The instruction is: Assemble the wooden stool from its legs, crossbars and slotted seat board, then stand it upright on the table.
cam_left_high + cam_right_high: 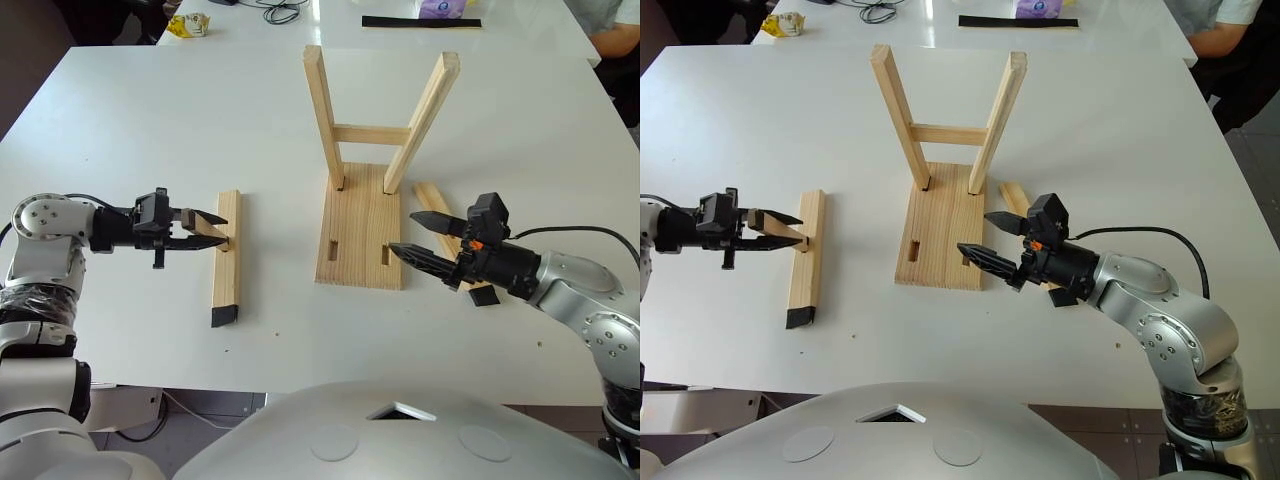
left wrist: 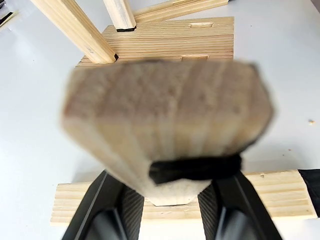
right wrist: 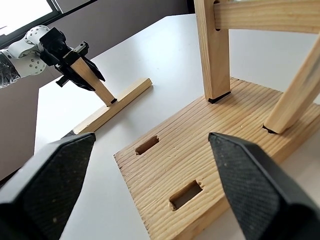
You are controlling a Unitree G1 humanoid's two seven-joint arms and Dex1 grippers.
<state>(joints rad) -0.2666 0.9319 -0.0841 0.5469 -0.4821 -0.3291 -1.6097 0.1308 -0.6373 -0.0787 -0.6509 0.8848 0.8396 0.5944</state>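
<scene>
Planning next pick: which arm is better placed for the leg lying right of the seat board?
Right. The right gripper is open beside that leg; the left gripper is across the seat board, shut on the crossbar.

My head pair looked forward and down over the white table [image 1: 150, 110] from well back; the seat board [image 1: 360, 225] sat near centre frame in both eyes; my left wrist camera sat close behind a held crossbar [image 2: 165, 120], facing that board; my right wrist camera looked low between its fingers [image 3: 45, 185] across the same board toward the left gripper [image 3: 92, 77].
</scene>
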